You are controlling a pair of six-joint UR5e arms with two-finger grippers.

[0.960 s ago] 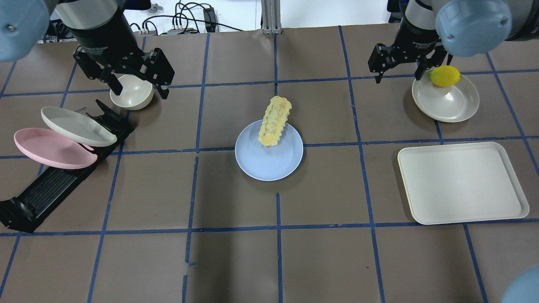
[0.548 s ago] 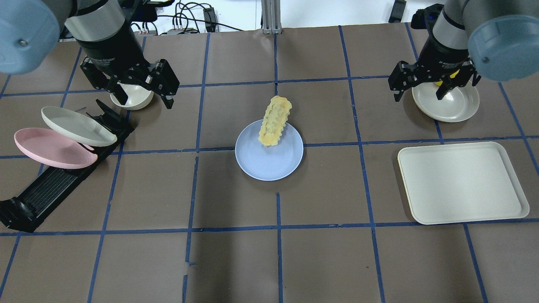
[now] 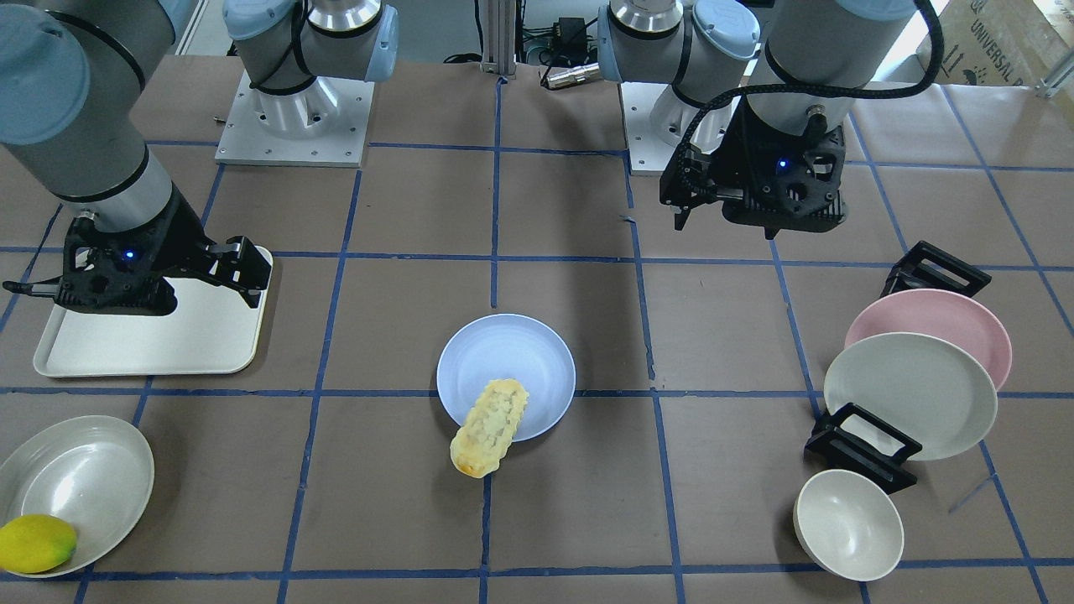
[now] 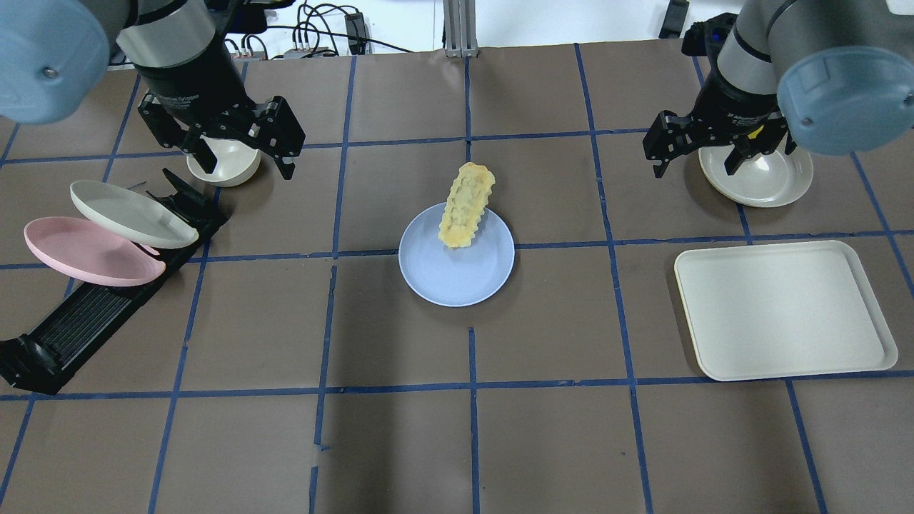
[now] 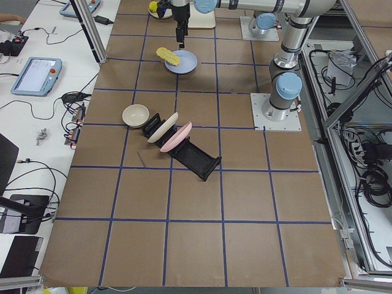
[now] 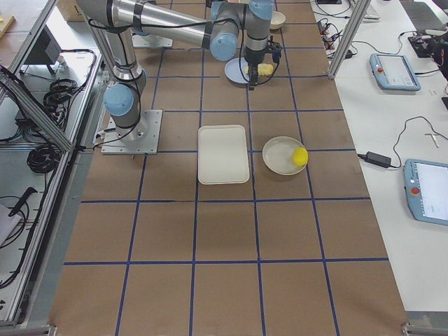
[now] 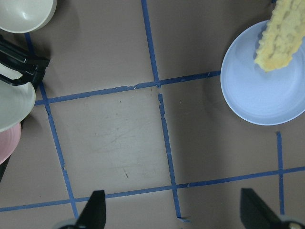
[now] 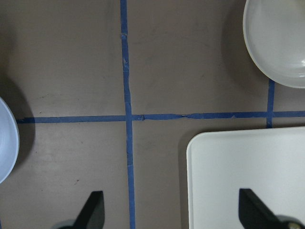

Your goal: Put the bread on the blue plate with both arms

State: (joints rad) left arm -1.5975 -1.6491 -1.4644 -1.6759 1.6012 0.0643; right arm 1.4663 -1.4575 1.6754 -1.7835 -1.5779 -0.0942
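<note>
The bread [image 4: 467, 205] lies with its near end on the blue plate [image 4: 457, 275] and its golden-brown end [image 3: 471, 455] hanging over the far rim. The plate sits at the table's middle. My left gripper [image 4: 244, 158] is open and empty, hovering high over the table, well apart from the bread. My right gripper [image 4: 694, 163] is open and empty at the far right, beside the cream plate. The left wrist view shows the blue plate [image 7: 257, 90] and bread [image 7: 281, 38] off to the right. The right wrist view shows the blue plate's edge [image 8: 5, 143].
A cream bowl [image 4: 230, 165] sits at left. A black rack [image 4: 86, 321] holds a pink plate [image 4: 86, 253] and a cream plate [image 4: 128, 213]. At right are a cream plate [image 4: 775, 182] with a lemon [image 3: 38, 544] and a white tray [image 4: 785, 307].
The right gripper has come nearer and then shifted left, now hiding the lemon in the overhead view. The left gripper has barely moved. Bread and blue plate have not moved.
</note>
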